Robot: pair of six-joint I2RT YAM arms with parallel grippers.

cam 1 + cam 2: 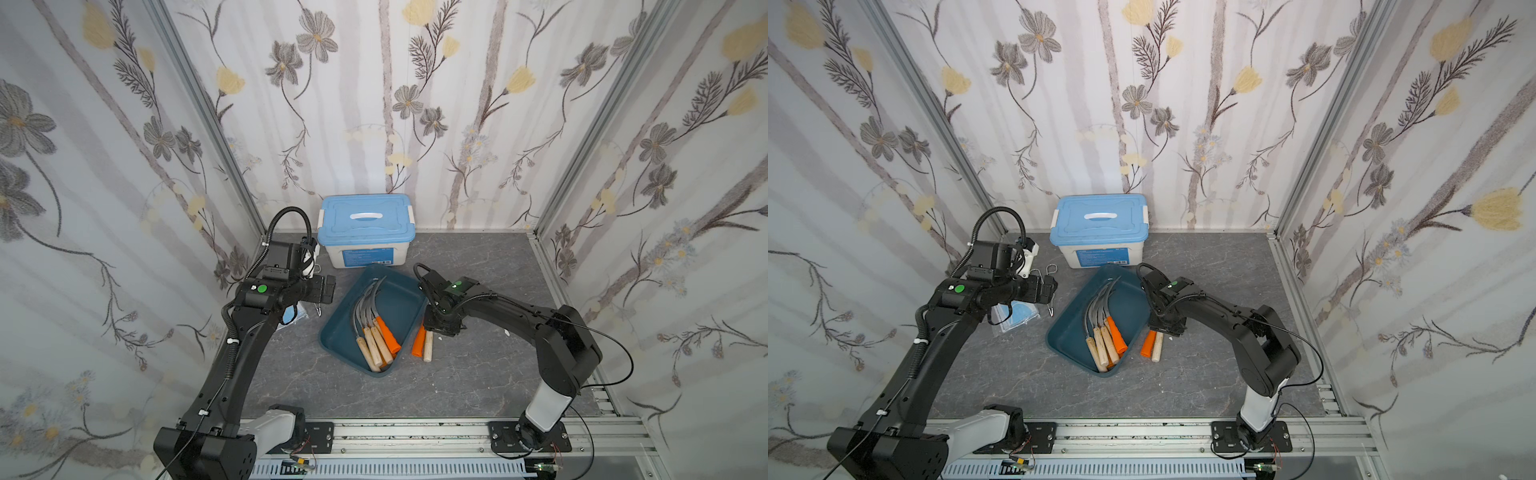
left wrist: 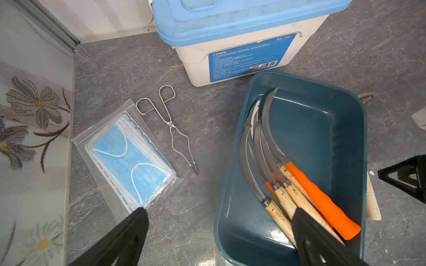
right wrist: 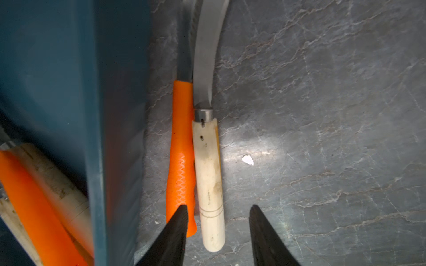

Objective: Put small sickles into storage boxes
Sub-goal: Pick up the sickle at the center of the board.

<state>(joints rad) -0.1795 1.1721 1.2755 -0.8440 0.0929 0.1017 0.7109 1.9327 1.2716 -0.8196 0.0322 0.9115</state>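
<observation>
The teal storage box [image 1: 332, 338] [image 1: 1059, 332] [image 2: 227, 175] lies at the table's middle and holds several small sickles [image 1: 374, 328] [image 1: 1104, 328] [image 2: 288, 184] side by side. Two more sickles rest on the table against its right outer wall [image 3: 96, 115]: one with an orange handle [image 1: 419, 343] [image 3: 182, 149], one with a wooden handle [image 1: 428, 348] [image 3: 208, 172]. My right gripper [image 1: 434, 329] [image 3: 218, 207] hangs low over their handle ends, open; the wooden handle lies between its fingers with a gap left. My left gripper [image 1: 328, 286] [image 2: 220, 210] hovers open and empty over the box's left edge.
A white box with a light-blue lid [image 1: 365, 232] stands behind the teal box. Wire tongs [image 2: 170, 124] and a bag of face masks [image 2: 129, 156] lie at the left by the wall. A small white scrap [image 3: 247, 159] lies right of the wooden handle.
</observation>
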